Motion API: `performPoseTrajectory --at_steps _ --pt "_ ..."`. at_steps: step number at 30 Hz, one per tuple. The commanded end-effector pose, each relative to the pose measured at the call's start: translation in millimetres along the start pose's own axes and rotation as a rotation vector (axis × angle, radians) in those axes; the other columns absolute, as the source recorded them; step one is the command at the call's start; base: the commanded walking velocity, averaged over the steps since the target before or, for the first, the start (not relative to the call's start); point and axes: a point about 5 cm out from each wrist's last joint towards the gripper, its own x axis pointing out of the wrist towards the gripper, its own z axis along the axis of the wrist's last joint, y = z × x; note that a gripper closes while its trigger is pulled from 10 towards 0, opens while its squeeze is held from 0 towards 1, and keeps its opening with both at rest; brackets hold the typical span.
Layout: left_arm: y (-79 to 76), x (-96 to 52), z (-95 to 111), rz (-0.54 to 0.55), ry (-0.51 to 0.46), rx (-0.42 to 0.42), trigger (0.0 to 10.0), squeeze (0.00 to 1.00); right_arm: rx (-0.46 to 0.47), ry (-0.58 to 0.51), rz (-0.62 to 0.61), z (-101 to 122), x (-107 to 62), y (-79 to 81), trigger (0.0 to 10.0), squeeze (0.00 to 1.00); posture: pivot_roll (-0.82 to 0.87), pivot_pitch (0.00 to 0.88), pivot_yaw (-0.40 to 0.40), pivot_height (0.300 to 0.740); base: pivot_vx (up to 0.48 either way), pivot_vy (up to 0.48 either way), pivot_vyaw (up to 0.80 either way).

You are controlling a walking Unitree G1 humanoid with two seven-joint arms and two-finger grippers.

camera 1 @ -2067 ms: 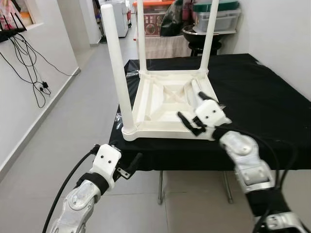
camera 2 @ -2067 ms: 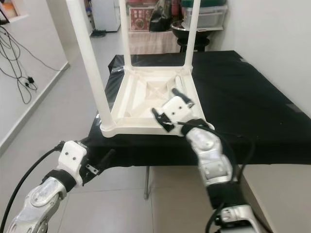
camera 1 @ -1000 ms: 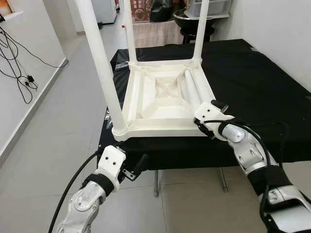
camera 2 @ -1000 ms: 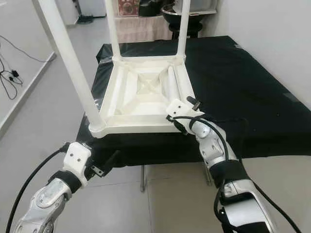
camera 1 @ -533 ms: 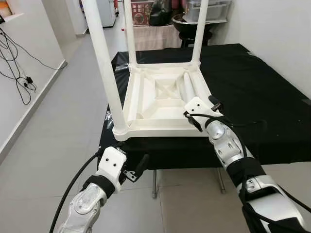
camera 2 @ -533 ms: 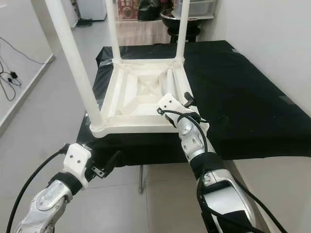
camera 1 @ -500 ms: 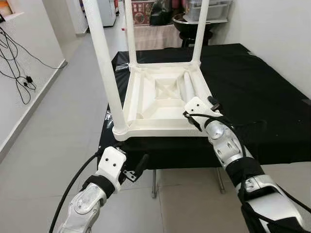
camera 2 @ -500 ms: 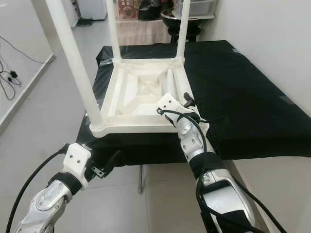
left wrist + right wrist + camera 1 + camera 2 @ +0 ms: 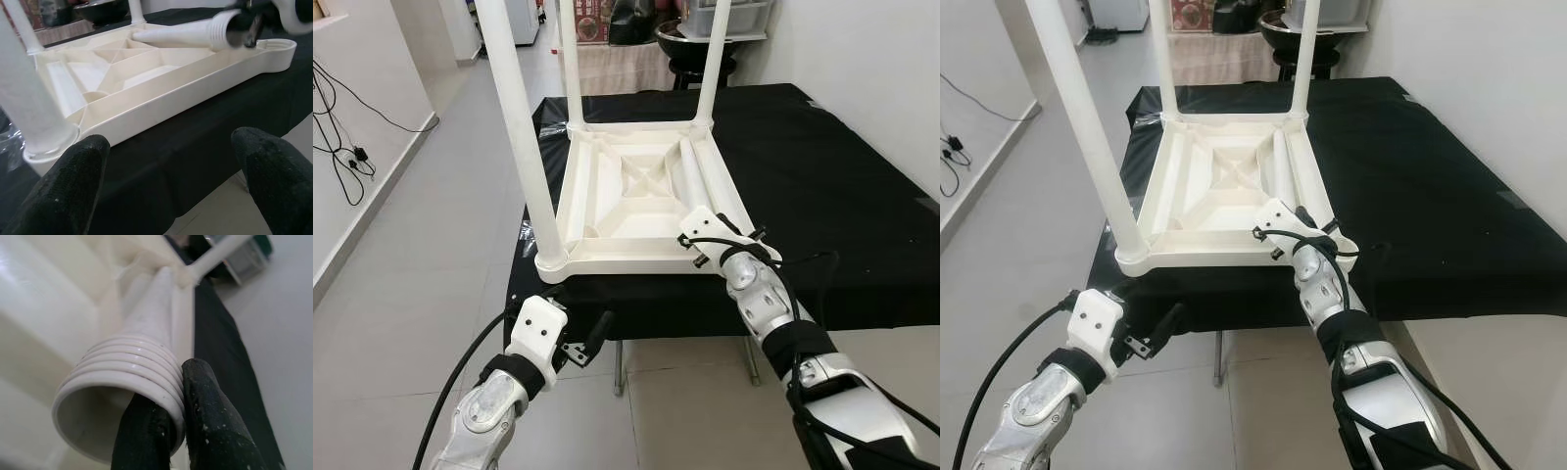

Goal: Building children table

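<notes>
A: Where's your table?

B: The white children's table point(image 9: 641, 201) lies upside down at the near left corner of the black tabletop point(image 9: 842, 196). You've got three legs standing up from it: near-left leg point(image 9: 524, 137), far-left leg point(image 9: 570, 64), far-right leg point(image 9: 713, 61). The near-right corner socket point(image 9: 276, 46) is empty.

A: And the fourth leg?

B: The loose leg point(image 9: 693, 181) lies inside the upturned frame along its right side, threaded end point(image 9: 124, 396) toward you.

A: Right arm?

B: Your right gripper point(image 9: 1283, 227) is at the near-right corner of the table. In the right wrist view its jaws are nearly closed, pinching the wall of the threaded end: one finger point(image 9: 142, 440) inside the opening, the other finger point(image 9: 215, 426) outside against the ridges.

A: Left arm?

B: Your left gripper point(image 9: 592, 333) hangs low, slightly above and in front of the tabletop edge, near the table's near-left corner but touching nothing. Jaws are wide apart; the left wrist view shows both pads point(image 9: 58, 191) with the table's front rim between them, farther off.

A: Anything else around?

B: Grey tile floor point(image 9: 421, 255), cables point(image 9: 342, 127) along the left wall, storage boxes point(image 9: 739, 15) past the far end.
</notes>
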Motion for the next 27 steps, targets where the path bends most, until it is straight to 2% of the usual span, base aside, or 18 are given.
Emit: performPoseTrajectory --at_steps 1,5,10,11,12,16,18,19,21,22,23,24,27 --pt "-0.9 -1.2 -0.7 -0.001 0.009 -0.012 10.0 0.0 0.058 0.003 0.073 -2.5 -1.6 15.5 0.0 0.0 0.01 0.111 -0.013 0.74 0.0 0.0 0.0" --pt "0.1 -0.6 -0.4 -0.001 0.008 -0.018 10.0 0.0 0.227 -0.021 0.041 -3.3 -2.1 6.0 0.0 0.0 0.0 0.106 -0.011 0.74 0.0 0.0 0.0" --pt "0.8 -0.2 -0.2 -0.001 0.008 -0.021 10.0 0.0 0.3 -0.046 0.0 -5.1 -2.9 -4.7 0.0 0.0 -0.01 0.106 -0.009 0.74 0.0 0.0 0.0" --pt "1.0 0.0 0.0 -0.003 0.007 -0.023 10.0 0.0 0.368 -0.067 -0.039 -8.4 -4.5 -15.9 0.0 0.0 -0.01 0.105 -0.01 0.74 0.0 0.0 0.0" --pt "1.0 0.0 0.0 -0.003 0.007 -0.023 10.0 0.0 0.368 -0.067 -0.039 -8.4 -4.5 -15.9 0.0 0.0 -0.01 0.105 -0.01 0.74 0.0 0.0 0.0" --pt "2.4 -0.1 0.0 -0.004 0.007 -0.028 10.0 0.0 0.535 -0.11 -0.078 -11.5 -8.8 -29.9 0.0 0.0 -0.02 0.1 -0.007 0.74 0.0 0.0 0.0" --pt "3.0 -0.2 0.3 -0.007 0.007 -0.029 10.0 0.0 0.693 -0.168 -0.085 -9.8 -13.6 -38.0 0.0 0.0 -0.03 0.096 -0.006 0.74 0.0 0.0 0.0" --pt "3.0 -0.2 0.3 -0.007 0.007 -0.029 10.0 0.0 0.693 -0.168 -0.085 -9.8 -13.6 -38.0 0.0 0.0 -0.03 0.096 -0.006 0.74 0.0 0.0 0.0" --pt "3.7 -0.5 0.4 -0.009 0.007 -0.03 10.0 0.0 0.814 -0.218 -0.075 -8.2 -18.2 -41.9 0.0 0.0 -0.03 0.091 -0.002 0.74 0.0 0.0 0.0" --pt "3.7 -0.5 0.4 -0.009 0.007 -0.03 10.0 0.0 0.814 -0.218 -0.075 -8.2 -18.2 -41.9 0.0 0.0 -0.03 0.091 -0.002 0.74 0.0 0.0 0.0" --pt "4.1 -0.7 0.6 -0.02 0.009 -0.034 10.0 0.0 0.925 -0.264 -0.061 -6.4 -23.9 -42.3 0.0 0.0 -0.03 0.088 0.0 0.74 0.0 0.0 0.0" --pt "4.1 -0.7 0.6 -0.02 0.009 -0.034 10.0 0.0 0.925 -0.264 -0.061 -6.4 -23.9 -42.3 0.0 0.0 -0.03 0.088 0.0 0.74 0.0 0.0 0.0" --pt "4.8 -0.2 2.5 -0.034 0.004 -0.056 10.0 0.0 1.065 -0.303 -0.054 -8.5 -31.4 -40.8 0.0 0.0 -0.03 0.084 0.002 0.74 0.0 0.0 0.0"
